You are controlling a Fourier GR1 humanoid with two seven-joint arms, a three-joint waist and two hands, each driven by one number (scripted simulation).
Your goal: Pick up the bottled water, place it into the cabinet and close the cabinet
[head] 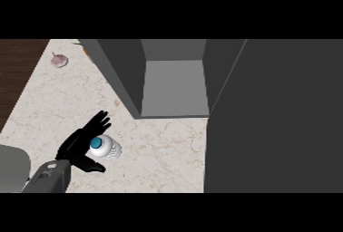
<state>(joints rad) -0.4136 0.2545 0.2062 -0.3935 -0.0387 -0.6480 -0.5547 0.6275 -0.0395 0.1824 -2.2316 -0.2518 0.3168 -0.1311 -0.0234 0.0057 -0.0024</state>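
The bottled water (106, 148) stands upright on the marble counter (161, 145), seen from above as a white ribbed body with a blue cap. My left hand (75, 144) is right beside it on its left, palm facing the bottle and touching or nearly touching it. The fingers stretch straight toward the upper right and the thumb points out below the bottle, so the hand is open. The grey cabinet (173, 86) stands open behind, its inner floor bare. Its large dark door (275, 118) is swung out on the right. My right hand does not show.
A garlic bulb (59, 60) lies at the counter's far left corner. Something orange and green (83, 47) peeks out beside the cabinet's left wall (120, 72). Dark wood floor (17, 68) lies past the counter's left edge. A grey shape (12, 167) sits at the lower left.
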